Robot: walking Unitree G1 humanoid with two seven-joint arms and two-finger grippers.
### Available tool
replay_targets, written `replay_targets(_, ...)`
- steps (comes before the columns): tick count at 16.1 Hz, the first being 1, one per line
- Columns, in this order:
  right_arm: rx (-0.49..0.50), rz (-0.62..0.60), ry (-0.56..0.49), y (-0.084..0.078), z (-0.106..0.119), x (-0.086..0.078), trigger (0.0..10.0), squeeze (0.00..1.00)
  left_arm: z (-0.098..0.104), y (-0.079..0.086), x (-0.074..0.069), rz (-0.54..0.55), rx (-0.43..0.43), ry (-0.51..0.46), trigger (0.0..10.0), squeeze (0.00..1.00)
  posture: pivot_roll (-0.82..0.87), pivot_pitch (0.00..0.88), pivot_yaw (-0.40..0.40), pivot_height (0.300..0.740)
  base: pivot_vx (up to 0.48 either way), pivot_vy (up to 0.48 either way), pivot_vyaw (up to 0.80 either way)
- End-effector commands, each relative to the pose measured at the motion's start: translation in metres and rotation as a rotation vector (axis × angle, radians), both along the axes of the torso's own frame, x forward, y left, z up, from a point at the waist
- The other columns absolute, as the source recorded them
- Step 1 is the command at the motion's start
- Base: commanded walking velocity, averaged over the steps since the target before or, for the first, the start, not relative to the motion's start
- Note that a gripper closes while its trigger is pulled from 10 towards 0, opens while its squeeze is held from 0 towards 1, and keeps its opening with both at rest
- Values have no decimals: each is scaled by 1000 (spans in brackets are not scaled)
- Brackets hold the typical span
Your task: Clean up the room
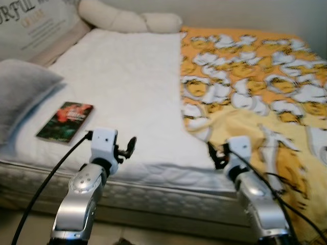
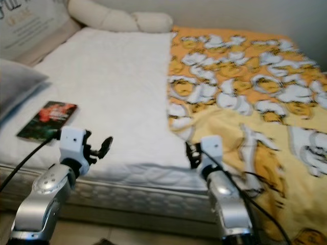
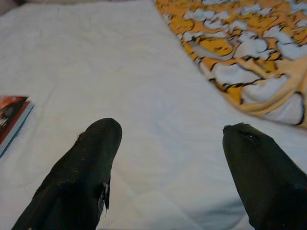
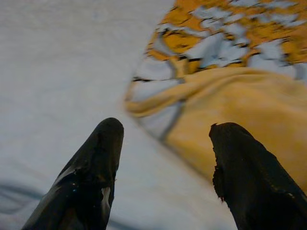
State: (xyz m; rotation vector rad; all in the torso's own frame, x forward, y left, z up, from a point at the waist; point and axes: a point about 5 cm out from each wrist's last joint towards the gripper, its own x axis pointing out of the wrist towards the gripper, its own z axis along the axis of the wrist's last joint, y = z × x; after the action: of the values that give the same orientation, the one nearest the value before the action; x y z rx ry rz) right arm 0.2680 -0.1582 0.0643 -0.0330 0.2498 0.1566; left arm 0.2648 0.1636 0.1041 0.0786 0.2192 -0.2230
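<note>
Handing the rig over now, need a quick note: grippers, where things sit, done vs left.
Left gripper: open, empty, above the near edge of the white mattress pad.
Right gripper: open, empty, just short of the folded corner of the yellow patterned blanket.
Things: blanket covers only the robot's right half of the bed. Book lies on the pad at the robot's left, by the grey pillow. Cream cushion at the head.
Done: nothing held or moved as far as the views show.
Left: probably spread the blanket, put the book away.
</note>
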Motion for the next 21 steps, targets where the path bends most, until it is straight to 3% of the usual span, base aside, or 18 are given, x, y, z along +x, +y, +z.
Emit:
replay_targets(1,1,14,-21,5,5,3,10000,0,-1,6,1,14,4,14,10000,0,0,0,5,740,0,-386,0)
replay_targets(2,2,12,-22,5,5,3,10000,0,-2,5,1,11,-10,23,10000,0,0,0,5,740,0,-386,0)
replay_targets(3,14,-7,-18,3,5,4,10000,0,-3,4,0,13,-44,43,10000,231,2,0,3,740,0,-409,0)
replay_targets(4,17,-10,-17,3,5,4,10000,0,-3,4,0,15,-47,47,10000,373,2,0,2,740,0,-416,0)
replay_targets(5,21,-8,-17,3,5,4,10000,0,-3,4,0,16,-48,50,10000,773,2,0,2,740,0,-431,0)
replay_targets(6,33,-1,-16,4,5,4,10000,0,-3,4,0,15,-52,52,10000,1000,2,0,2,740,0,-469,0)
replay_targets(7,49,9,-12,5,4,4,10000,4,-3,4,0,15,-59,56,10000,1000,2,0,2,740,0,-480,0)
replay_targets(8,57,5,-11,6,4,4,10000,1000,-2,5,1,15,-51,54,10000,1000,2,0,5,740,0,-480,0)
replay_targets(14,48,10,-6,5,4,5,10000,1000,-1,6,1,4,-13,45,10000,1000,3,0,7,740,0,-480,0)
replay_targets(21,41,26,4,7,4,5,10000,1000,1,6,3,0,-1,38,10000,1000,-4,0,18,740,0,-480,746)
